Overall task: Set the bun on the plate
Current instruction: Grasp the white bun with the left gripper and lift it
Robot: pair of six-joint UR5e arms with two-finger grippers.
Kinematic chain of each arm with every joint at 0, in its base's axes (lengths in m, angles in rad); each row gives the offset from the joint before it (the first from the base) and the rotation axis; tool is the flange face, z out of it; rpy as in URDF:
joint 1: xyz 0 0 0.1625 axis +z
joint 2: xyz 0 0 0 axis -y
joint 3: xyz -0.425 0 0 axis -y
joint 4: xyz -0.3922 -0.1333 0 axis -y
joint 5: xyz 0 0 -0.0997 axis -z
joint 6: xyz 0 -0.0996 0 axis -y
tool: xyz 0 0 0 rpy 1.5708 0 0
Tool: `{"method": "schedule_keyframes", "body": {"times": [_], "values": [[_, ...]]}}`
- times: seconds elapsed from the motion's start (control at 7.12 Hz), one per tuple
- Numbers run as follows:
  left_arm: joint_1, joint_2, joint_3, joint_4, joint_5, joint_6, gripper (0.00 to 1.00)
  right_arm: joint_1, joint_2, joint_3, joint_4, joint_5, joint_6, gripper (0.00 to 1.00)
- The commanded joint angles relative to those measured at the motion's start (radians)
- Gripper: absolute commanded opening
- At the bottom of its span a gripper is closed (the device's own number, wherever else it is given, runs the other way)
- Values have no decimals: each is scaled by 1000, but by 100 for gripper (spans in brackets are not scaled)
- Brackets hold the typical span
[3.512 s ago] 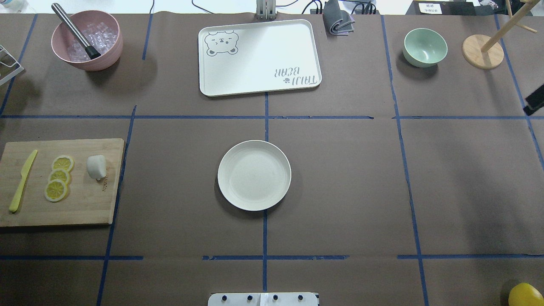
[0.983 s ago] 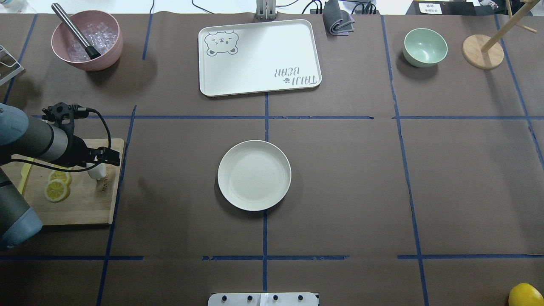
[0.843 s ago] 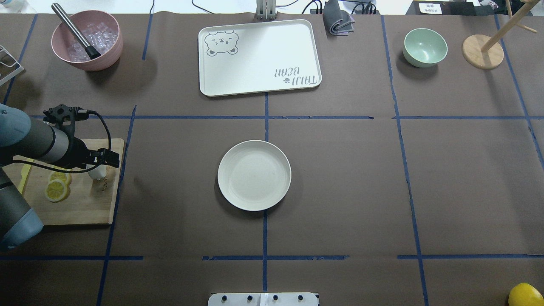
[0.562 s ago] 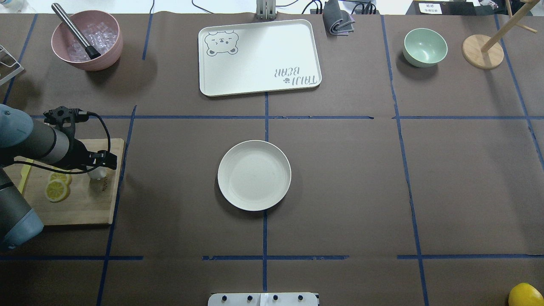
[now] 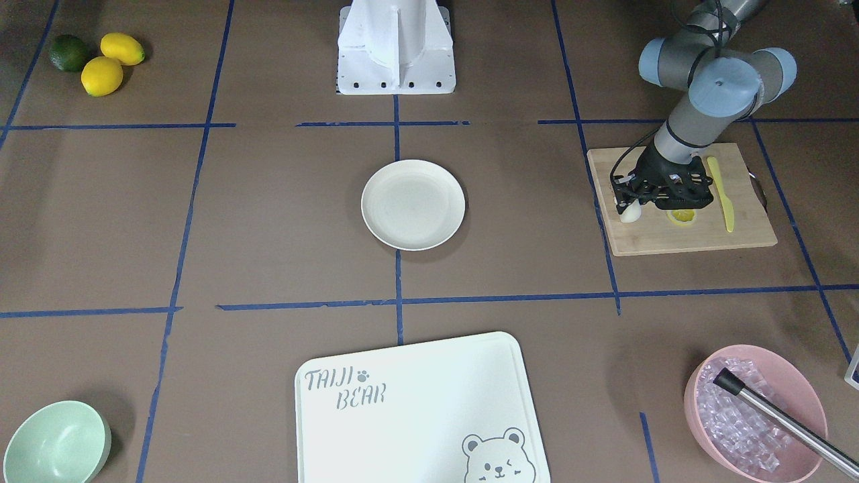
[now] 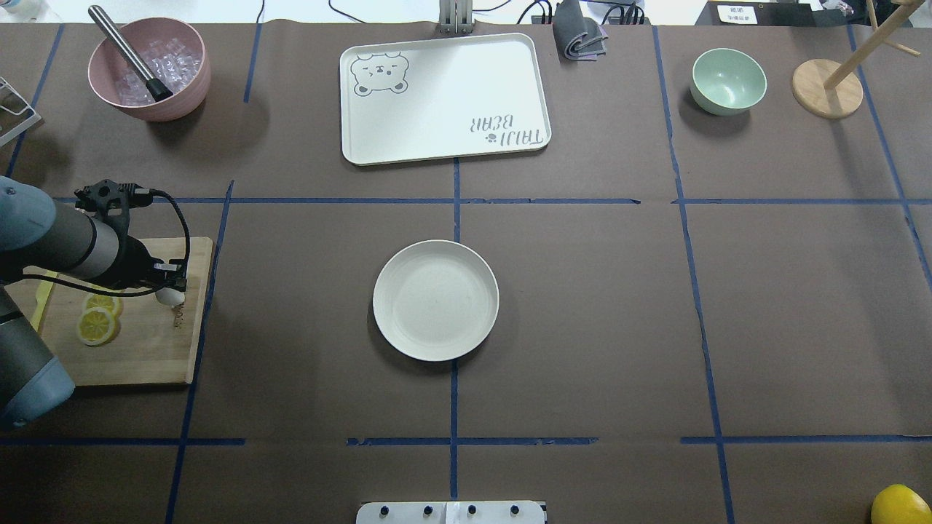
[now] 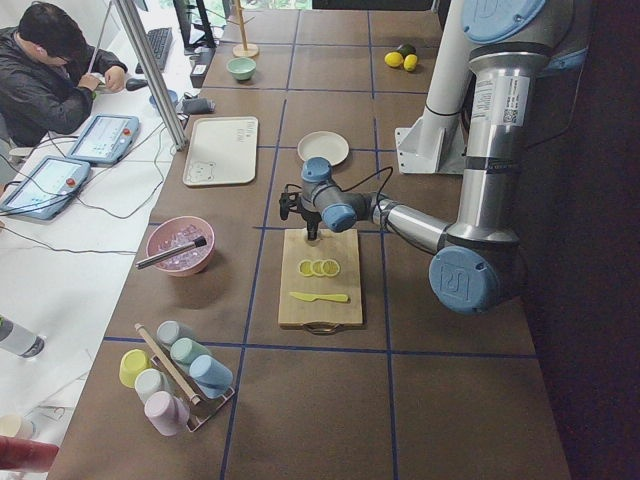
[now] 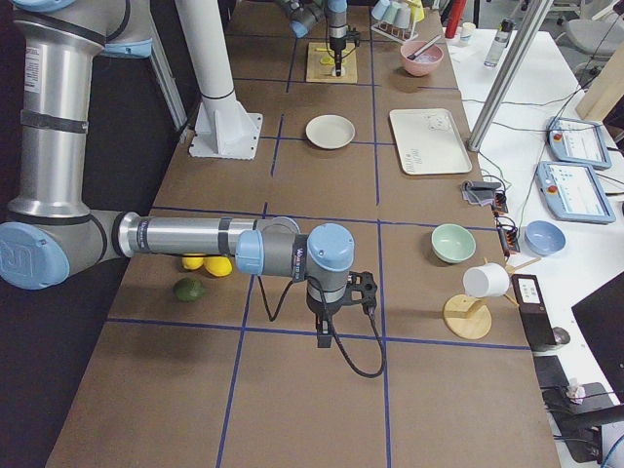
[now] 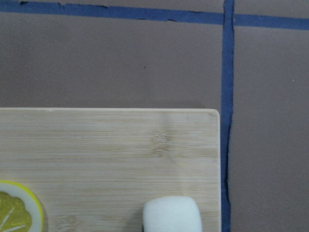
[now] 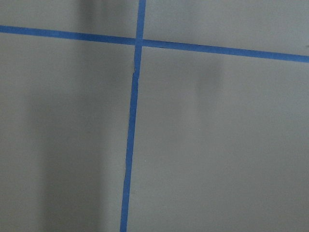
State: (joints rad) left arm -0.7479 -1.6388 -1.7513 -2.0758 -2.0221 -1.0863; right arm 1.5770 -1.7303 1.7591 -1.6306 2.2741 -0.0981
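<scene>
The left gripper [image 6: 172, 281] hangs right over the bun [image 6: 170, 296] near the edge of the cutting board [image 6: 138, 349], its opening and any hold unclear, and an off-centre pinch could squirt the smooth lump away.

Plate in the middle of the table, everything else out toward the edges.

The round cream-white plate [image 6: 435, 300] sits mid-table, straight out from the robot's base. Well off to the robot's left lies a rectangular bamboo cutting board [image 6: 145, 349]. On it the small white rounded bun [image 6: 171, 296] lies nearest the plate-side edge, then a row of yellow lemon slices [image 6: 97, 325], then a yellow-green plastic knife [image 5: 721, 194] outermost. Beyond the plate, by the far edge, lies a white rectangular bear-print tray [image 6: 444, 98], with a pink bowl of ice [image 6: 175, 109] to its left and a mint-green bowl [image 6: 728, 81] to its right.
</scene>
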Motion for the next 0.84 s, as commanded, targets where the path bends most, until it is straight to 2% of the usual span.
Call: {"method": "schedule_keyframes", "body": {"times": [0.0,0.28,0.42,0.7], "values": [[-1,-103,-22,125,-1,-39,8,0,-2,-1,0,-1,0,100],[71,-359,-7,370,3,-182,8,0,0,-3,0,-1,0,100],[126,-484,25,455,44,-284,9,0,2,-3,0,-1,0,100],[241,-698,210,444,179,-448,9,0,2,-3,0,-1,0,100]]}}
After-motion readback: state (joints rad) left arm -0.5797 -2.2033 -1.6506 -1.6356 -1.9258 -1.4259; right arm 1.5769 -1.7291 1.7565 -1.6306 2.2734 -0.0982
